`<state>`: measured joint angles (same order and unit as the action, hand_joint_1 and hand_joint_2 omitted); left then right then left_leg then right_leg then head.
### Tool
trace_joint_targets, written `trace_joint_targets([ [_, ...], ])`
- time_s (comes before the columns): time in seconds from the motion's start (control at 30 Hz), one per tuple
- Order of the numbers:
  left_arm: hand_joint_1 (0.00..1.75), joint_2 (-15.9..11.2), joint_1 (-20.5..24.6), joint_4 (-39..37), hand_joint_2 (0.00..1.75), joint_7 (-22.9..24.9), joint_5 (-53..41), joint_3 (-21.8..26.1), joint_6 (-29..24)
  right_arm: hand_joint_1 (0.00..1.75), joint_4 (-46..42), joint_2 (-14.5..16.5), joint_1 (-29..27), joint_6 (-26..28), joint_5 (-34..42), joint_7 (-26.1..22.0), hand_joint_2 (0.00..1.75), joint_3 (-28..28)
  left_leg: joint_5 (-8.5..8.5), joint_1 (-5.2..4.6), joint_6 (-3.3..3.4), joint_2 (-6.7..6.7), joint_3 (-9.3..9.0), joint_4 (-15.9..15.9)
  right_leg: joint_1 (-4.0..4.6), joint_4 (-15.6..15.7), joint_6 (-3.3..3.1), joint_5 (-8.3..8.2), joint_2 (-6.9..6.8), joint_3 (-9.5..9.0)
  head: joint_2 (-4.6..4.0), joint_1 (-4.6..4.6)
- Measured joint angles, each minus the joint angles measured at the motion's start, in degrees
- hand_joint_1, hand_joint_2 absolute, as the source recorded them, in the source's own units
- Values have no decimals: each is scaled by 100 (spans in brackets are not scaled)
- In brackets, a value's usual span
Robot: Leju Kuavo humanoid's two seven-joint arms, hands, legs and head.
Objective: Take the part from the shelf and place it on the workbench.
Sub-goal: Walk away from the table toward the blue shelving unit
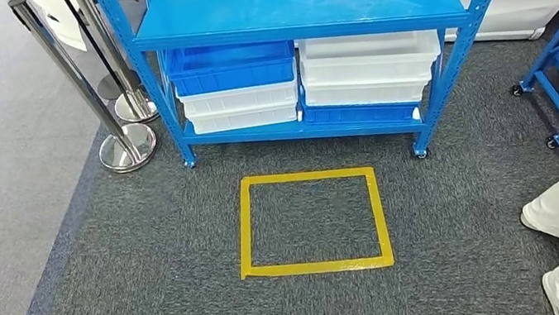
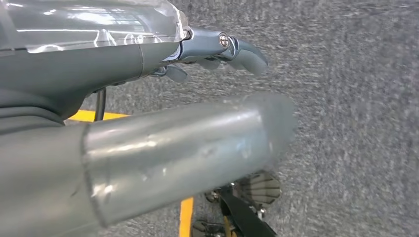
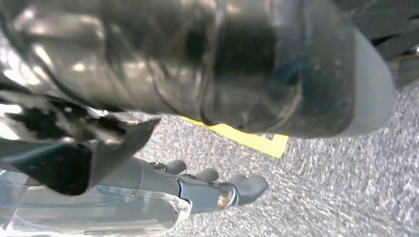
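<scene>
yellow tape square (image 1: 311, 221) nearest, probably a standing mark. at 10 o'clock, stanchions (image 1: 125, 139); at 12, shelf (image 1: 295, 5) stacked with bins (image 1: 233, 64), part unseen. left hand (image 2: 217, 52) and right hand (image 3: 212, 185) hanging, holding nothing, fingers loosely apart.

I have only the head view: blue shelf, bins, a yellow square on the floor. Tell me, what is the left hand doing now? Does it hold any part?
Observer: No. The left hand holds nothing; its fingers are stretched out over the grey carpet.
Operator: And the right hand?
Observer: The right hand is empty too, with its fingers apart above the carpet.
Operator: Is the floor marking near that hand?
Observer: A corner of yellow tape lies on the carpet in the right wrist view, past the fingers.
</scene>
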<state>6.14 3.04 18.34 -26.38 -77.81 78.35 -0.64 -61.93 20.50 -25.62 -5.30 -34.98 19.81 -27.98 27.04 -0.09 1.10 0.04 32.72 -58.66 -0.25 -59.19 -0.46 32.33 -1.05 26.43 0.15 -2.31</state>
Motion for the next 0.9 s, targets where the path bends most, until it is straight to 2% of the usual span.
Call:
trace_joint_targets([
  [0.07,0,17,-17,16,0,0,-1,-3,11,0,-3,-1,-9,-10,5,2,0,4,23,27,71,-20,-133,86,-5,-222,53,63,29,56,0,-1],
  [0.1,0,28,-16,19,0,0,-1,-4,20,0,-5,-1,-9,-20,5,3,0,7,38,35,101,-26,-196,116,-8,-474,72,175,49,193,0,-2],
  [0.17,0,44,-12,30,0,0,-1,-7,41,0,-8,-2,-9,-51,0,3,0,13,91,32,145,-34,-261,127,-19,-1139,107,465,77,631,0,-2],
  [0.2,0,48,-14,36,0,0,0,-8,51,0,-8,-2,-11,-64,-5,2,0,15,126,29,150,-43,-293,125,-26,-1396,122,543,80,846,0,-2],
  [0.23,0,53,-20,40,0,0,0,-8,58,0,-8,-2,-17,-75,0,0,0,15,167,28,145,-48,-339,125,-32,-1493,132,512,81,985,0,-2],
  [0.27,0,58,-29,43,0,1,0,-8,68,0,-7,-2,-25,-73,35,2,0,15,215,28,137,-43,-399,124,-37,-1399,129,356,77,1033,0,-3],
  [0.33,0,75,-52,43,0,2,-1,-10,84,0,-5,-3,-36,-52,171,15,0,13,324,28,110,-8,-540,126,-32,-788,91,-179,-7,900,0,-4],
  [0.37,0,85,-61,43,0,2,-1,-11,90,0,-3,-4,-32,-37,242,21,0,10,380,22,86,19,-606,120,-9,-485,61,-331,-95,841,0,-5],
  [0.43,0,96,-68,49,0,6,-1,-13,93,0,0,-5,-8,-25,311,23,0,10,472,5,11,93,-693,105,36,-201,-19,-434,-216,805,0,-9],
  [0.47,0,96,-63,52,0,9,-1,-14,93,0,2,-5,-4,-23,321,25,0,13,495,-6,-29,128,-732,88,49,-186,-59,-398,-197,819,0,-11],
  [0.53,0,98,-49,57,0,16,-5,-17,95,0,4,-3,-10,-23,327,32,0,19,536,-9,-92,166,-765,-8,24,-154,-132,-439,-86,742,0,-13],
  [0.57,0,103,-35,58,0,19,-9,-19,96,0,5,-2,-15,-23,328,33,0,21,564,-1,-120,143,-713,-145,10,-134,-160,-425,-40,692,0,-11],
  [0.6,0,108,-22,59,0,21,-13,-20,96,0,5,-1,-11,-23,328,33,0,23,643,15,-151,111,-584,-394,-5,-112,-187,-411,4,643,0,-11],
  [0.7,0,113,-14,61,0,34,-16,-22,96,0,6,0,0,-21,322,32,0,29,1055,67,-237,49,51,-1353,-10,-95,-232,-325,141,546,0,-10],
  [0.73,0,112,-21,61,0,41,-15,-23,95,0,8,0,-3,-15,301,31,0,32,1104,77,-255,49,206,-1490,-12,-95,-230,-286,182,500,0,-10],
  [0.77,0,112,-26,61,0,47,-15,-23,93,0,9,0,-8,-4,276,29,0,34,1045,84,-265,49,290,-1468,-15,-96,-223,-245,214,444,0,-10],
  [0.8,0,112,-31,61,0,51,-15,-23,93,0,11,0,-12,7,244,26,0,38,832,89,-263,49,277,-1223,-19,-96,-211,-195,233,371,0,-10],
  [0.83,0,112,-34,61,0,52,-15,-23,92,0,14,0,-18,17,210,24,0,40,529,90,-252,49,213,-862,-23,-91,-191,-143,249,307,0,-10],
  [0.87,0,113,-36,61,0,53,-15,-24,93,0,16,0,-18,22,188,23,0,42,298,81,-230,50,159,-546,-23,-93,-166,-94,257,249,0,-11],
  [0.9,0,113,-39,61,0,55,-14,-24,94,0,19,0,-15,23,168,23,0,43,150,64,-202,51,121,-290,-21,-92,-142,-56,264,212,0,-11],
])
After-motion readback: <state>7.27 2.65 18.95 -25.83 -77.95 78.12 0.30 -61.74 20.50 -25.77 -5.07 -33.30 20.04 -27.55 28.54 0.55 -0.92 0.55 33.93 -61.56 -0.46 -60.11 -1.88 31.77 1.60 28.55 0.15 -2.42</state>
